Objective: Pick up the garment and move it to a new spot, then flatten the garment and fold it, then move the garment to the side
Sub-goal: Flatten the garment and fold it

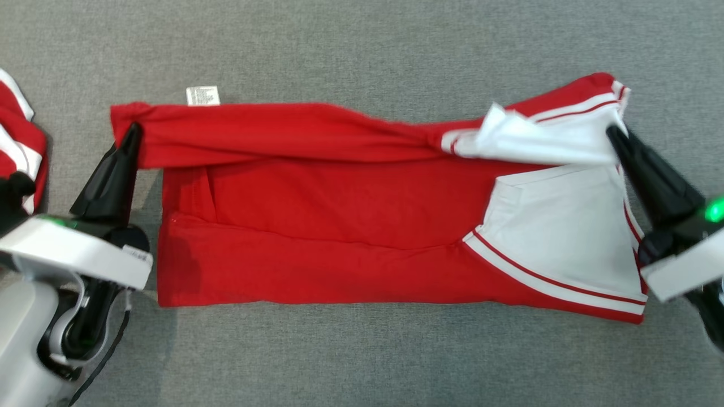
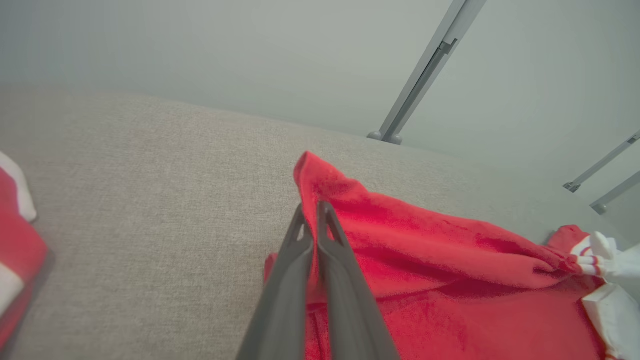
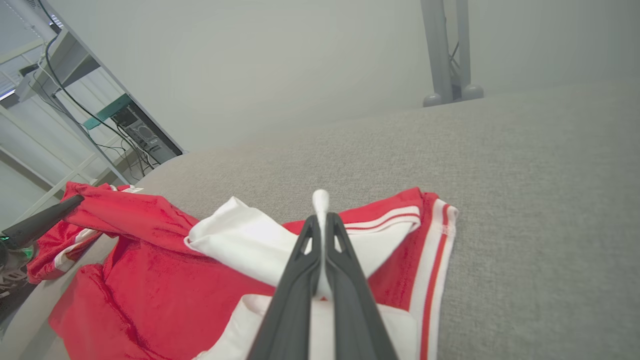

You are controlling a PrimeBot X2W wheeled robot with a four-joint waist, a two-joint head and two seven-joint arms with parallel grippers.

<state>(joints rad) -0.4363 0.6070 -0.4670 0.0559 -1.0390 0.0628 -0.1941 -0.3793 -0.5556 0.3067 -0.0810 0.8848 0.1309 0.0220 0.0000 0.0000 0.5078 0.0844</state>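
Pinching the two far corners of the red-and-white shirt [image 1: 339, 226] with jaws clamped tight, the left gripper [image 1: 134, 130] and right gripper [image 1: 612, 133] hold its long axis strung between them, near half flat on the grey counter [image 1: 362, 45].

Garment [image 1: 350, 226]: red, with a white panel and red-and-white striped trim at its right end. It lies spread widthwise on the grey fabric surface [image 1: 362, 45], folded into a broad band. The far layer is raised at both ends and drawn taut, twisted near the white section, and a white label [image 1: 202, 95] projects from the far left edge.
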